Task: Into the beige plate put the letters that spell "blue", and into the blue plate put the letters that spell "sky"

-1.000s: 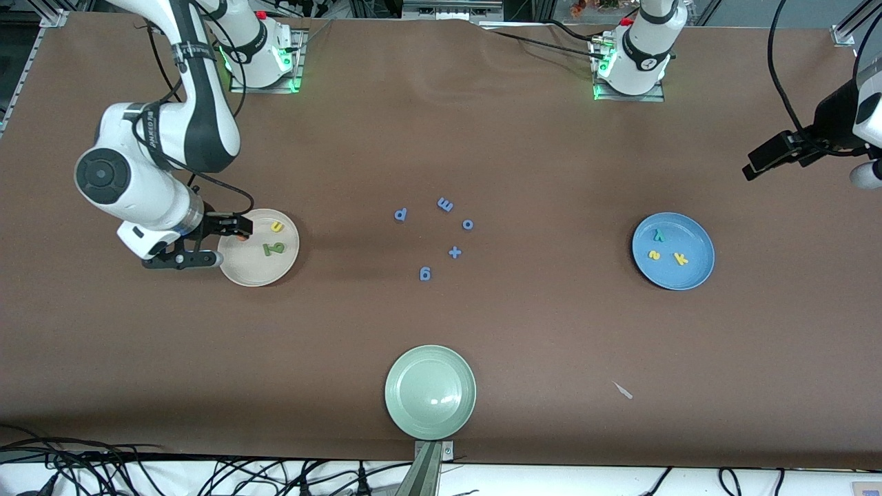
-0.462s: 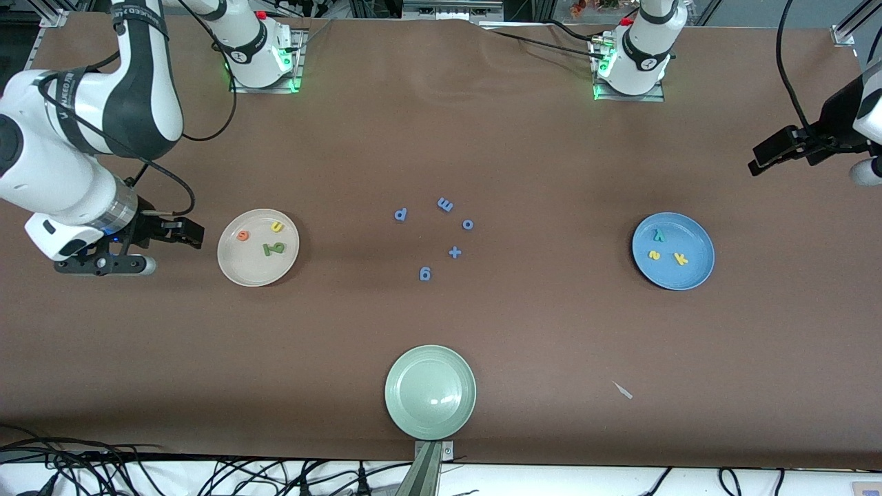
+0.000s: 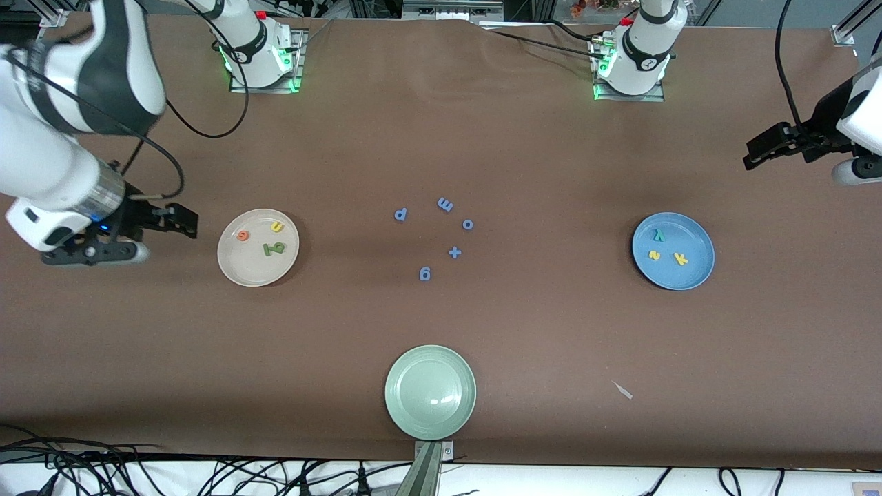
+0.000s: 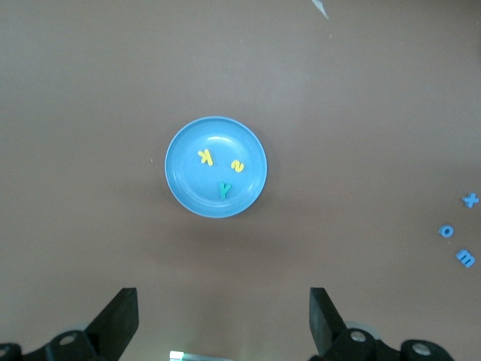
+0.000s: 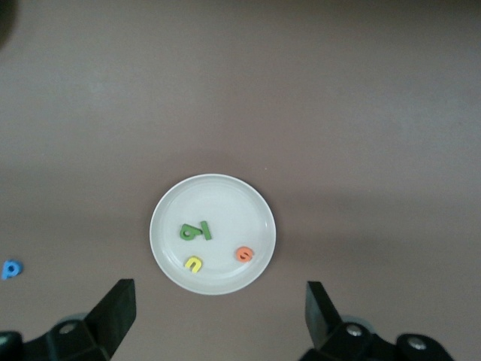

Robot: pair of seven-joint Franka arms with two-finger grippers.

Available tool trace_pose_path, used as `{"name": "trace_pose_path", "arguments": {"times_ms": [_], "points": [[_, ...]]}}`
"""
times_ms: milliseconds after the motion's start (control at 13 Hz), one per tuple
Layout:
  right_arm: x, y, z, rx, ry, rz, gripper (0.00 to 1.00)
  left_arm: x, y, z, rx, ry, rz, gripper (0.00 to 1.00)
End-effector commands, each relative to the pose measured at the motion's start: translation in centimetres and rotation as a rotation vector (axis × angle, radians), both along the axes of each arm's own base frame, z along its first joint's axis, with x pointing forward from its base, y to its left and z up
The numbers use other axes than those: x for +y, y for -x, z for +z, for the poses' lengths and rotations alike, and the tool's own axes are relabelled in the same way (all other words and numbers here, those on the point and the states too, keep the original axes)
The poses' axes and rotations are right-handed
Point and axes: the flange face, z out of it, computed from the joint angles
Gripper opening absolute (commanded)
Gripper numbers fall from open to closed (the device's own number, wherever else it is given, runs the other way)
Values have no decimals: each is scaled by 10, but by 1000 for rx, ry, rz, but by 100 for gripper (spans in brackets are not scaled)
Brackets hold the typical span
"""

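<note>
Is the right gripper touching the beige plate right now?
Apart. The front view shows the open right gripper beside the beige plate, with bare table between them; the right wrist view shows the plate clear of both fingers.

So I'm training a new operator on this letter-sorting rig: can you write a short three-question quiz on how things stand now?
1. True or false: the orange "e" lies in the beige plate.
2. Which plate holds no letters? A) the blue plate B) the pale green plate C) the beige plate
3. Fill in: the right gripper and the left gripper are both ____.

Key: 1 true; 2 B; 3 open, each empty and off to the side of its plate.
</note>
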Motion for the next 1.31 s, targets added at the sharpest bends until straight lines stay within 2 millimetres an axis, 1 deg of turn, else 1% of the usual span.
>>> {"name": "trace_pose_path", "arguments": {"times_ms": [0,77,231,462,615,769,846,1000,1077,1231], "points": [[-20,30,46,13,-16,-4,100,-2,-1,6,15,-23,-27,100],[-26,40,63,6,-10,-5,100,-3,-1,6,15,-23,-27,100],[-34,51,75,25,-15,-17,100,-2,-1,6,15,-23,-30,100],[-41,52,75,27,-22,-28,100,-3,-1,6,13,-22,-38,100],[-45,51,71,41,-25,-30,100,-3,-1,6,13,-22,-38,100],[-45,59,69,96,-24,-43,100,-2,-2,7,9,-24,-35,100],[-45,60,72,99,-28,-45,100,-1,-3,5,10,-24,-35,100],[-45,56,83,73,-30,-32,100,-1,-4,4,12,-23,-34,100],[-43,53,83,72,-25,-24,100,-1,-4,4,12,-24,-34,100],[-46,49,79,73,-27,-31,100,-3,-4,4,12,-23,-37,100]]}}
